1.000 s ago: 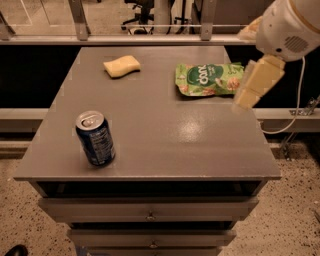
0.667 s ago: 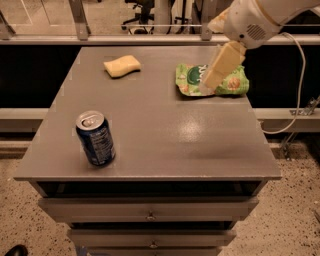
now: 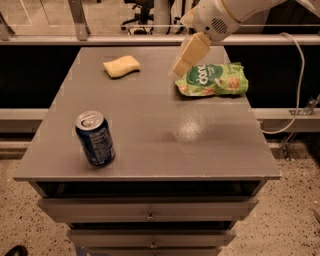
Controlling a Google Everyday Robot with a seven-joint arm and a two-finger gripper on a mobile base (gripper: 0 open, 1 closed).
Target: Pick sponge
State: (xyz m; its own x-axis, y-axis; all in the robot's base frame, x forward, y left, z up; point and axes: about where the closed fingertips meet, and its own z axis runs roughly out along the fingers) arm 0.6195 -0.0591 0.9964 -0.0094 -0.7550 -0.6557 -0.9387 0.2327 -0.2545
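Looking light and squashy, the sponge [image 3: 121, 66] suits a gentle pinch across its short width. The gripper [image 3: 181, 66] hovers by the snack bag [image 3: 212, 80], well apart from the sponge; it is open.

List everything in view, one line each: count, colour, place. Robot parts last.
sponge: one, pale yellow, tabletop far left.
snack bag: one, green, tabletop far right.
soda can: one, blue, upright, tabletop near left.
table: one, grey, centre, drawers below.
cable: one, white, right of the table.
arm: one, white, top right.
gripper: one, pale yellow, above the tabletop at the snack bag's left end, apart from the sponge.
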